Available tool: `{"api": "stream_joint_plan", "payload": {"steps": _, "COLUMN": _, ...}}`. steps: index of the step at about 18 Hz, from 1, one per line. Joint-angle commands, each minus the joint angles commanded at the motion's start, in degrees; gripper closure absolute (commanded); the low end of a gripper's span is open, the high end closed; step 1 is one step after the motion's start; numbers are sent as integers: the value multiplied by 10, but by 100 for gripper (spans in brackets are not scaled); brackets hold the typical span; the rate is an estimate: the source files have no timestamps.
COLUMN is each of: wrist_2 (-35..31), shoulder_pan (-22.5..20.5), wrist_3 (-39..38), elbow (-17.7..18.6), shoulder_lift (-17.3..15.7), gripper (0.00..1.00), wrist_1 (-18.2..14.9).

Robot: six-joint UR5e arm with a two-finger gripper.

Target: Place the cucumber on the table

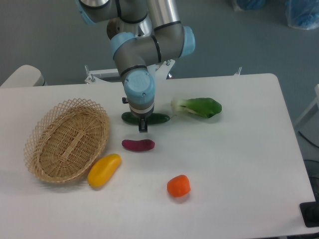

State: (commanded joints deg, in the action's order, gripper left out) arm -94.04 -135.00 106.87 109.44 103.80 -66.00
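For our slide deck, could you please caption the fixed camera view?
UR5e gripper open above the cucumber low over the white table, between wicker basket and leafy vegetable.

The arm [149,45] is silver tubing with grey joints, pale blue caps and a dark pincer [143,124].

Arm reaching down from rear, wrist vertical, tool [143,124] pointing down, fingers near tabletop.

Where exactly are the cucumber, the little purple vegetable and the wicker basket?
cucumber [159,118]: fixed camera, dark green right end showing beside the tool.
purple vegetable [138,145]: fixed camera, its middle.
wicker basket [102,130]: fixed camera, right side of its woven rim.
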Motion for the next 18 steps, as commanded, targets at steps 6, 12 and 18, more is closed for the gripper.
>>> {"api": "stream_joint_plan", "payload": {"steps": 6, "wrist_2": 44, "shoulder_pan": -25, "wrist_3": -10, "elbow": -99, "shoulder_lift": 15, "gripper": 0, "wrist_1": -55}}
{"api": "stream_joint_plan", "payload": {"steps": 12, "wrist_2": 60, "shoulder_pan": -61, "wrist_3": -32, "elbow": -211, "shoulder_lift": 90, "gripper": 0, "wrist_1": -62}}
{"api": "stream_joint_plan", "payload": {"steps": 18, "wrist_2": 62, "shoulder_pan": -80, "wrist_3": -56, "elbow": -315, "shoulder_lift": 177, "gripper": 0, "wrist_1": -62}}
